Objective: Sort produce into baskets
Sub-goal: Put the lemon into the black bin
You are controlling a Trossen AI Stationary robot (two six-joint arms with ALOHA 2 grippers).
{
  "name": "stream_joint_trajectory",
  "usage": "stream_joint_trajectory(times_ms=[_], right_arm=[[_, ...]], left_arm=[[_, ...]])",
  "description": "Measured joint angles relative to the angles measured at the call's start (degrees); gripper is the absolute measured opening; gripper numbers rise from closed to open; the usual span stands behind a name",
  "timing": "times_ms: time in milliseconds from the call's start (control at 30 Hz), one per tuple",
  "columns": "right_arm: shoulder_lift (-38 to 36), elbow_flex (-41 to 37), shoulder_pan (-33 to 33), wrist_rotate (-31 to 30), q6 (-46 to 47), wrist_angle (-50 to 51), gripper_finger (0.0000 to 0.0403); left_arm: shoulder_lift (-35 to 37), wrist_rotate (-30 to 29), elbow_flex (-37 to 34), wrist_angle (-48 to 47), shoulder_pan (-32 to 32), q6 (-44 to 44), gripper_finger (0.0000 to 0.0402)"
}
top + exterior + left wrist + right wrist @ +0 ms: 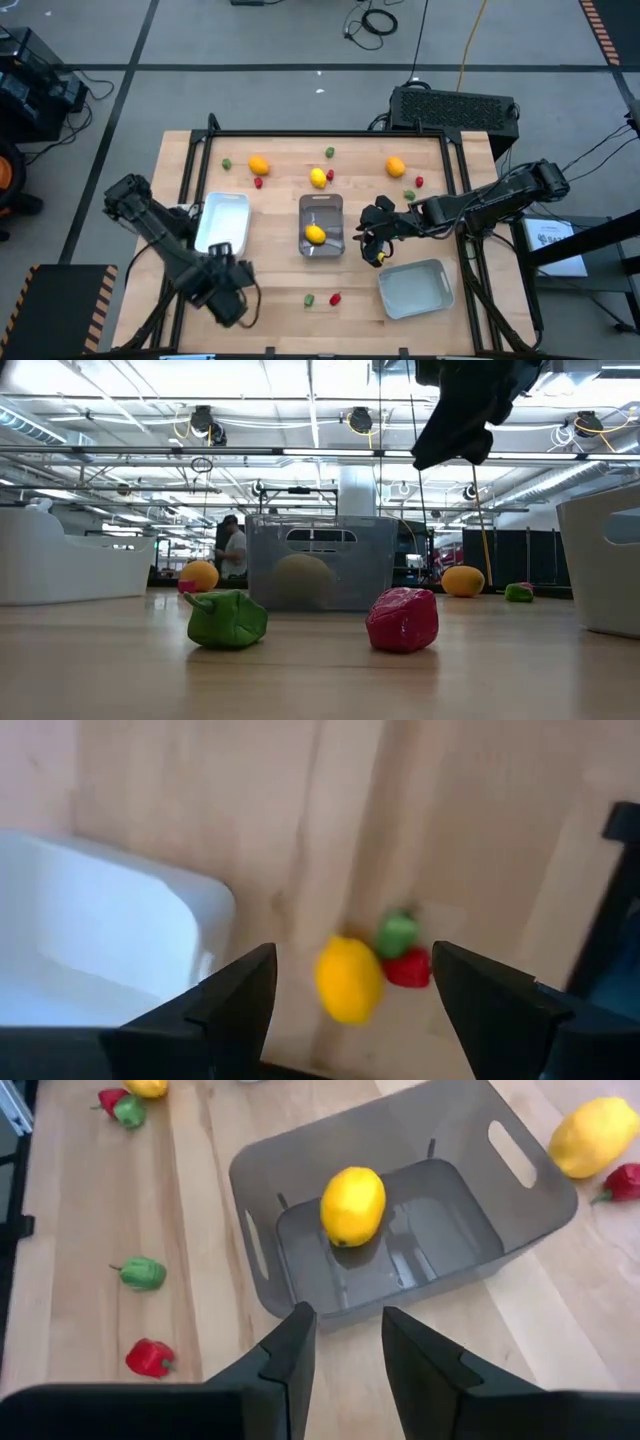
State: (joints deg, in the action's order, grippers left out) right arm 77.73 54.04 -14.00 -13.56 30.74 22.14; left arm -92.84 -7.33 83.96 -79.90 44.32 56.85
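On the wooden tabletop [280, 290] the clear basket [321, 226] stands in the middle and already holds one yellow lemon [315, 235]. The white tray [222, 222] is on its left side and the grey-blue tray [415, 288] is at the front right, and both look to have nothing inside. The right claw [375, 232] hangs just beside the clear basket, between it and the grey-blue tray; its fingers are narrowly apart and hold nothing. The left claw [225, 288] moves near the front corner of the white tray, with wide fingers and also nothing between them. Most produce is not yet sorted: an orange piece [259, 165], a second yellow lemon [318, 178] and another orange piece [395, 167] lie farther back, and a green piece [310, 298] with a red piece [335, 297] lies at the front. I think the risk is the pairs: the small red and green pieces lie so near each other that a claw could push one away or take both. Also, a low move could knock the light basket.
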Motion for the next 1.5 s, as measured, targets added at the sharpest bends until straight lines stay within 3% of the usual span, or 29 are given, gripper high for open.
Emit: stream_joint_trajectory(times_ms=[300, 467, 900, 1500], right_arm=[[0.0, 0.0, 0.0, 0.0, -4.4, -4.5, 0.0109], [0.0, 0.0, 0.0, 0.0, -8.0, -7.1, 0.0109], [0.0, 0.0, 0.0, 0.2, -9.0, -7.4, 0.0109], [0.0, 0.0, 0.0, 0.2, -8.6, -7.3, 0.0109]], left_arm=[[-3.1, -3.4, -1.5, 1.9, 4.3, 6.3, 0.0274], [-5.6, 2.9, -4.7, 3.5, 3.8, 7.6, 0.0274], [-5.7, 7.3, -15.2, 7.0, 5.2, 8.4, 0.0274], [-5.6, 14.5, -28.1, 25.5, 4.8, 5.8, 0.0274]])
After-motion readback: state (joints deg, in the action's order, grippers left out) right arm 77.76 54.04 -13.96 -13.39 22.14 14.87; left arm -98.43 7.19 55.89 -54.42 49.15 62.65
